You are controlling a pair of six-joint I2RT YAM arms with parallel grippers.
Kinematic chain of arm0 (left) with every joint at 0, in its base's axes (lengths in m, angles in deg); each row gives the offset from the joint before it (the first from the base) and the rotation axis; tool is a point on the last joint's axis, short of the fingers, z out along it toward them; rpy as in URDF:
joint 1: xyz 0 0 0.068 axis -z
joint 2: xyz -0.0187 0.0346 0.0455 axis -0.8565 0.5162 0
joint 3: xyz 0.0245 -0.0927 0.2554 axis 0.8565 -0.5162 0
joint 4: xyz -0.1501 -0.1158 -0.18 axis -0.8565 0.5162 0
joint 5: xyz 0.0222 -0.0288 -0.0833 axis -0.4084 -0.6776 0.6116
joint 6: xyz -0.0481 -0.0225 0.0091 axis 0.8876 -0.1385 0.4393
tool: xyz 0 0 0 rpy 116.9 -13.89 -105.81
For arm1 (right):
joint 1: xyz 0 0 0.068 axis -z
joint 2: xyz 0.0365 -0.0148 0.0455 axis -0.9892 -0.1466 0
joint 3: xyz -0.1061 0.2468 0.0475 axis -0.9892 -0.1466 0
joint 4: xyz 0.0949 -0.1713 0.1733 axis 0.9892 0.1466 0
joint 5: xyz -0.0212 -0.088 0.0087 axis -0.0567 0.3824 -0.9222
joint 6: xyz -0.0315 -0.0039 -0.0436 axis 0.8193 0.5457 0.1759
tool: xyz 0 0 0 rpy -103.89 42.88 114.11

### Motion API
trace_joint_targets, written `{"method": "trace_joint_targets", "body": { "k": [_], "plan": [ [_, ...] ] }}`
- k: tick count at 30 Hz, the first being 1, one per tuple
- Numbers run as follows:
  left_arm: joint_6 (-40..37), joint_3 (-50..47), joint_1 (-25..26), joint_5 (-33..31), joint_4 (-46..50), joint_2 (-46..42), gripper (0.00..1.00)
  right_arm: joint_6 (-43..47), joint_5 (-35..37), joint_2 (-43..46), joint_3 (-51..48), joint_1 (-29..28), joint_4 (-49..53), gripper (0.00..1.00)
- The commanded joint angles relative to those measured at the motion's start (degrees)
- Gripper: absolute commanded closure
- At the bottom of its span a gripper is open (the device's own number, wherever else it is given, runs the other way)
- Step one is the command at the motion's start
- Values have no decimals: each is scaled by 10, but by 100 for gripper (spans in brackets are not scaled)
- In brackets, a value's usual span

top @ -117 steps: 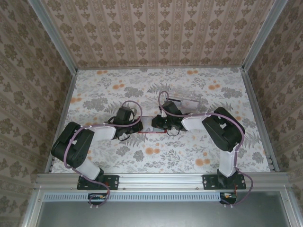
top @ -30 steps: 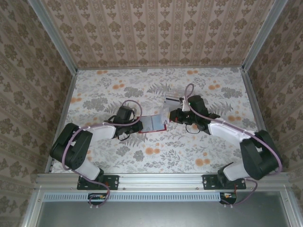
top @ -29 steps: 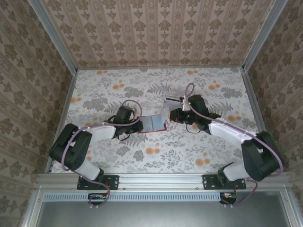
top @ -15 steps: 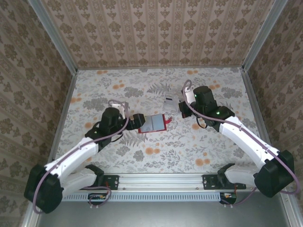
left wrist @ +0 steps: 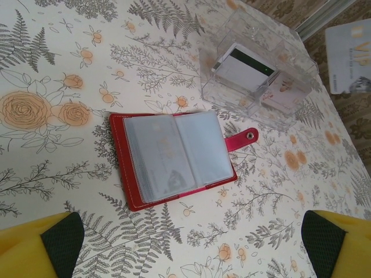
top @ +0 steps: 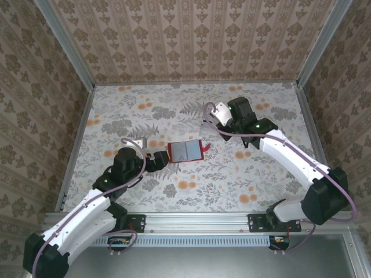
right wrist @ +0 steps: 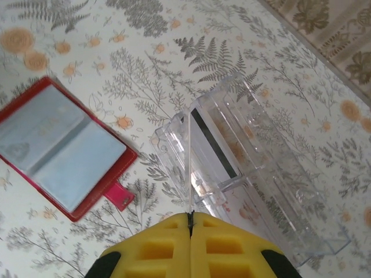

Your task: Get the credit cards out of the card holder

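- Right claw (right wrist: pixel 190 215) pinches card (left wrist: pixel 348 55) edge-down over tray (right wrist: pixel 272 191) w/ striped card (left wrist: pixel 243 69): prob. to slot it in.
- Left claw (left wrist: pixel 191 240) spread wide, empty; holder (left wrist: pixel 174 159) flat on desk (left wrist: pixel 69 52).

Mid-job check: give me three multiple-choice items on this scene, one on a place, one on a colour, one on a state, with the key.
1. Where is the dark-striped card?
A. standing in the clear box
B. tucked in a pocket of the card holder
C. lying on top of the card holder

2. The card holder's cover is:
A. blue
B. red
C. green

3. The right gripper has its jaws:
A. wide open
B. shut on the holder's tab
C. shut on a thin card

Key:
1 A, the card stands between the box's clear walls.
2 B, a red rim frames the grey-blue pockets.
3 C, the card's edge rises from between the closed jaws.
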Motion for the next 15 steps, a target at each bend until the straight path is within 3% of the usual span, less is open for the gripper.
{"method": "trace_joint_targets", "body": {
  "k": [1, 15],
  "plan": [
    [5, -13, 0, -10, 13, -21, 0, 89, -1, -32, 34, -3, 29, 100],
    [8, -16, -1, -12, 25, -29, 0, 215, 29, -170, 117, -2, 37, 100]
  ]
}}
